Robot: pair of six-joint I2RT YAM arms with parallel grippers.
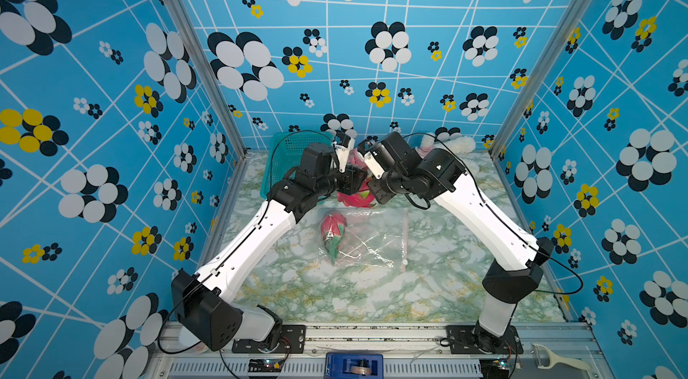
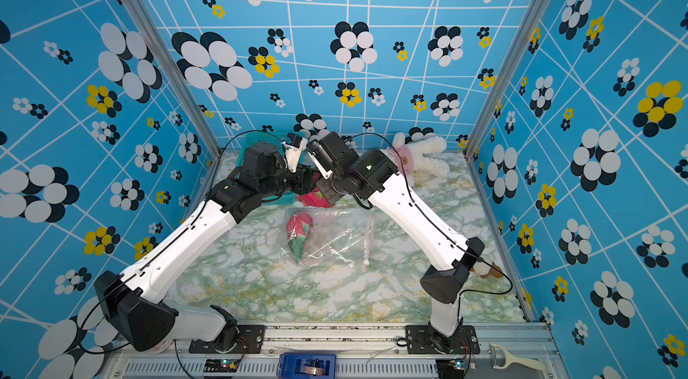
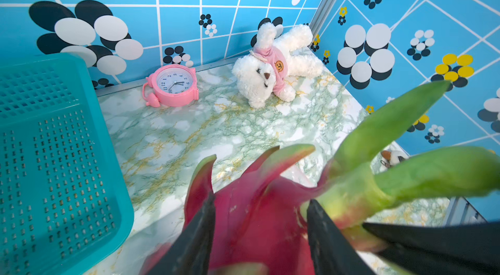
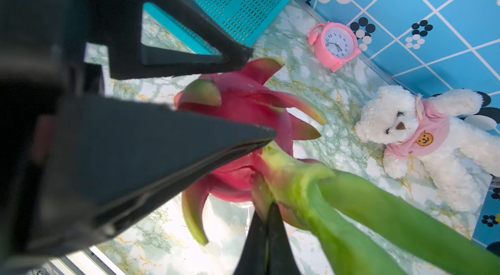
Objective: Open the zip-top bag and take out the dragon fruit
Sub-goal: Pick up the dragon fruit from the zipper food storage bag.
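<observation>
At the far middle of the table, between the two wrists:

- Left gripper: jaws set either side of the red body of the dragon fruit, still closing, not yet grasping it.
- Right gripper: clenched tight on a scale at the fruit's leafy green end.
- Dragon fruit: outside the bag, held by the right gripper only. It is lifted clear of the tabletop.

Just nearer than the fruit:

- Zip-top bag: clear and crinkled, lying flat mid-table, its far edge just beside the held fruit.
- Pale pink zip strip: runs front to back along the bag's right edge.
- Second dragon fruit: inside the bag toward its left edge, red with green tips.

Far left:

- Teal mesh basket: near the left gripper, apart from the bag.

Back wall:

- Pink alarm clock: upright, between the basket and the bear.
- White teddy bear: pink top, lying in the far right corner.

Open ground:

- Marbled tabletop: bare from the bag's near edge to the front rail. A further bare stretch lies between the fruit, the clock and the bear.
</observation>
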